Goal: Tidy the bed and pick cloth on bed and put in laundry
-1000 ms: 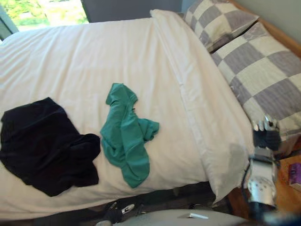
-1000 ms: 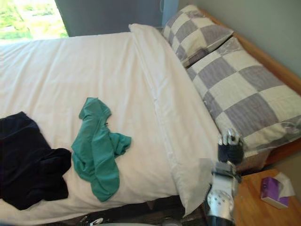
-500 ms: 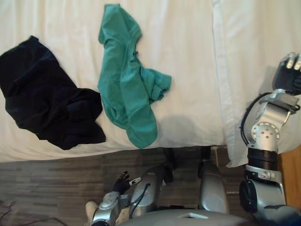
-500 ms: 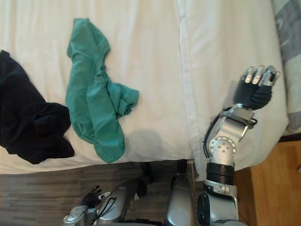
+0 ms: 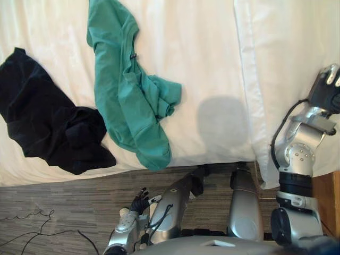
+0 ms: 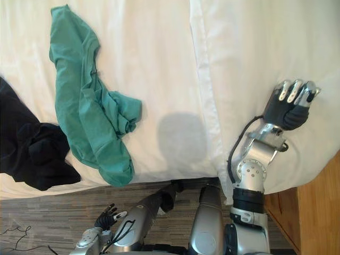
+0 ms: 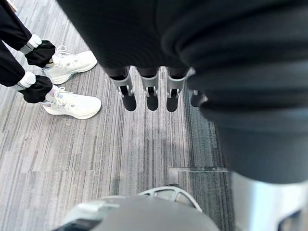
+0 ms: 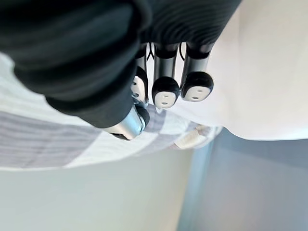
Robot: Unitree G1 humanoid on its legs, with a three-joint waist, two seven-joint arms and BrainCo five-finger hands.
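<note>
Eye views: steeply down on the bed (image 5: 202, 64), sharing its near edge. Left wrist view: facing the floor (image 7: 96, 159) beside the bed. Right wrist view: close above it.

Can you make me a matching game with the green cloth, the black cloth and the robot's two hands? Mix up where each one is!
Things:
1. green cloth
2. black cloth
3. left hand
4. right hand

Places:
A. down low over the grey floor
B. raised over the bed, on the robot's right
C. on the bed, farthest to the robot's left
D. stretched out on the bed, just right of the dark heap

Pairs: 1-D, 2-C, 3-A, 4-B
</note>
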